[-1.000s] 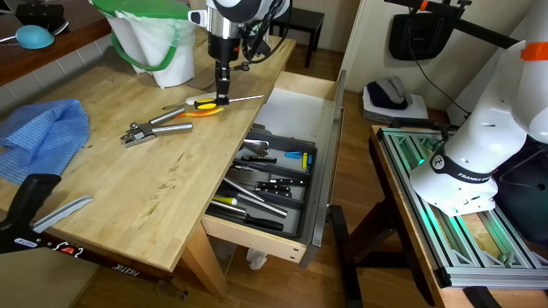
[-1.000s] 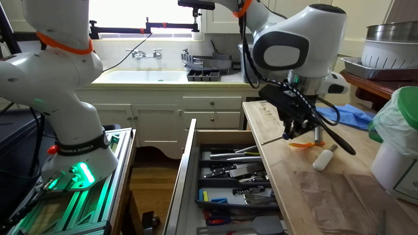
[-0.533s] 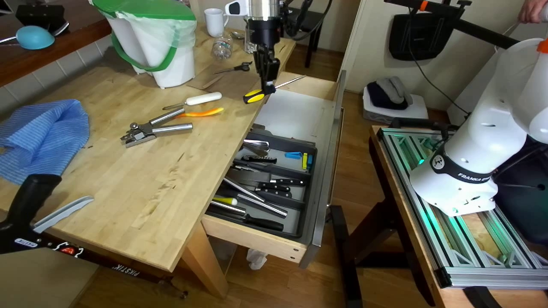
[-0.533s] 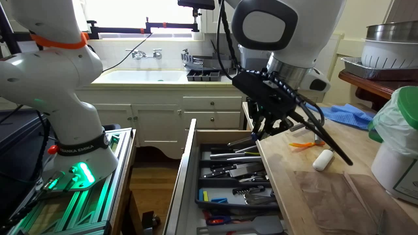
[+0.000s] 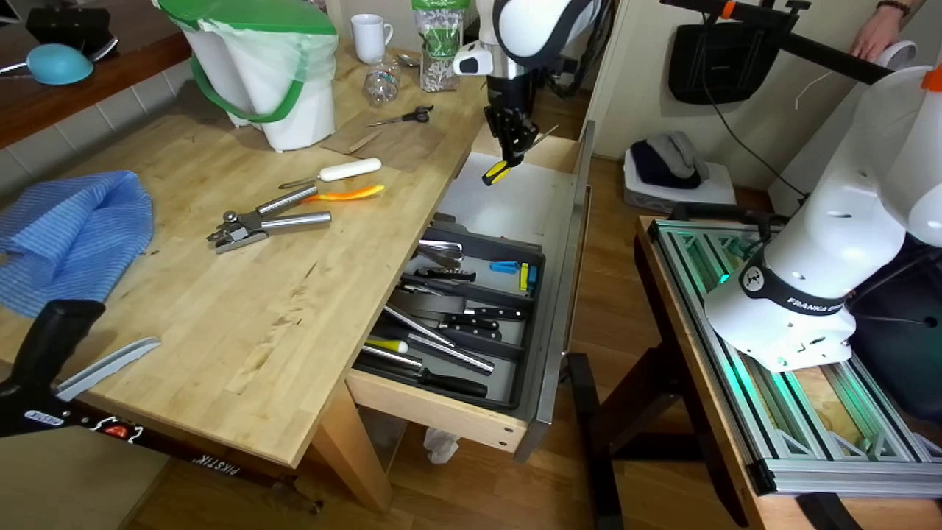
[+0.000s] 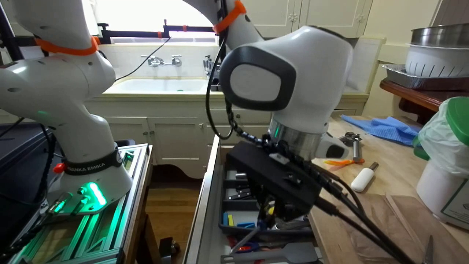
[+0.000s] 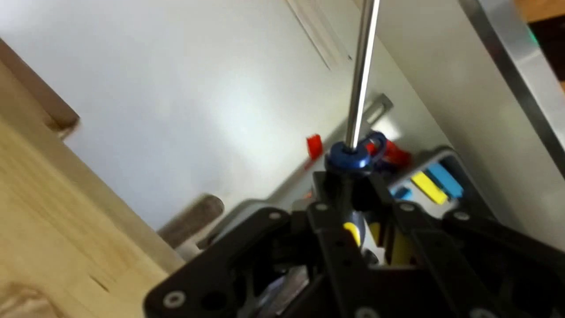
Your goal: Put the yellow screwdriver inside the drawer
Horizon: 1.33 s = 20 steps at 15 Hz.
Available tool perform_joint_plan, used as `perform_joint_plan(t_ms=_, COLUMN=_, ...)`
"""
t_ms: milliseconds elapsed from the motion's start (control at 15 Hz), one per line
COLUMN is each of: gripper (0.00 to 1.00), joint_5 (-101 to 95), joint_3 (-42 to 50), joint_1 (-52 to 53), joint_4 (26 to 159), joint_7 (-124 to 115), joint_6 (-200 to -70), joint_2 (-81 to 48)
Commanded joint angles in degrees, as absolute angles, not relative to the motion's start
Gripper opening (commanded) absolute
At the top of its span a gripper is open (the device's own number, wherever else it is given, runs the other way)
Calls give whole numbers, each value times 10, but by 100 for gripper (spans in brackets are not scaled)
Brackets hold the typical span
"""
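The yellow screwdriver point(image 5: 497, 174) has a black-and-yellow handle and a thin metal shaft. My gripper point(image 5: 515, 157) is shut on it near the shaft end of the handle and holds it in the air. In the wrist view the shaft point(image 7: 363, 66) and blue collar point(image 7: 348, 157) stick out past the gripper point(image 7: 350, 190), and the rest of the handle is mostly hidden by the fingers. The drawer point(image 5: 508, 195) is pulled open, and the screwdriver hangs above it. The drawer's white floor point(image 7: 185, 97) shows below in the wrist view. The shaft point(image 6: 244, 241) also shows in an exterior view.
A divider tray point(image 5: 541, 294) with knives and tools fills the drawer's near part. A grey spatula point(image 6: 293, 253) lies beyond it. The tabletop edge point(image 7: 88, 194) runs beside the gripper. Pliers point(image 5: 268, 221), an orange-handled tool point(image 5: 346, 194) and a white-handled tool point(image 5: 349, 169) lie on the table.
My gripper has carried the screwdriver from above the tabletop, across its edge, to above the open drawer. The drawer and the tools on the table have not moved.
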<state>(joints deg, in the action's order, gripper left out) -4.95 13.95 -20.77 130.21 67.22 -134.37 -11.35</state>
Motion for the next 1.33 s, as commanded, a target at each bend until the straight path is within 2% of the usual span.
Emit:
perform_joint_plan(t_ms=0, gripper=22, joint_5=-74, joint_3=152, joint_1=-211, joint_4=1317, joint_7=672, joint_6=-1390, joint_2=-119)
perform_joint_plan(t_ms=200, gripper=22, joint_5=-100, joint_3=165, joint_1=-221, joint_4=1335, joint_7=671, joint_6=-1443, joint_2=-130)
perform_joint_plan(t_ms=1000, gripper=22, joint_5=-100, joint_3=163, joint_1=-219, joint_4=1334, joint_7=671, joint_6=-1444, joint_2=-129)
perform_joint_plan(t_ms=1067, gripper=6, joint_5=-104, joint_3=167, joint_1=-221, joint_4=1328, joint_7=664, joint_6=-1466, joint_2=-146)
perform_joint_plan(t_ms=1267, gripper=6, joint_5=-51, joint_3=136, joint_1=-255, joint_4=1346, joint_7=789, joint_6=-1539, joint_2=-164)
